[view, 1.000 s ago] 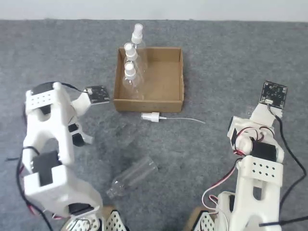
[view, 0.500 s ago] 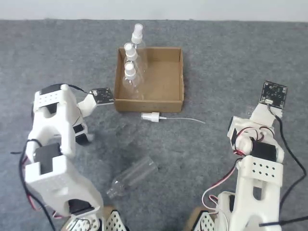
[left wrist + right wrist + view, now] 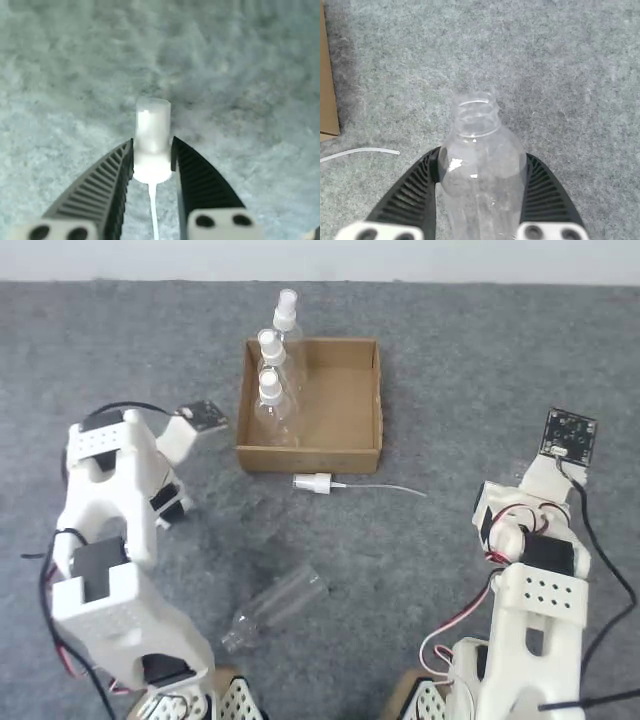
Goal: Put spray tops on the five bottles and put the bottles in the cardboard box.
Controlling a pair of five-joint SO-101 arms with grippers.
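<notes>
Bottles (image 3: 270, 390), three capped, stand at box's (image 3: 310, 456) nine o'clock; left gripper (image 3: 152, 144) pinches a top (image 3: 152, 117), right gripper (image 3: 481, 155) clamps an open bottle (image 3: 475, 127); two remain.

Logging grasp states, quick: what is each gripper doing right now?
Left gripper: closed on a spray top.
Right gripper: closed on an uncapped bottle.

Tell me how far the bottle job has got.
Done: three capped bottles stand in the cardboard box. In hand: the left pincer holds a spray top, the right pincer an open bottle. Left: join those, then cap the lying bottle with the loose top and box both.
</notes>
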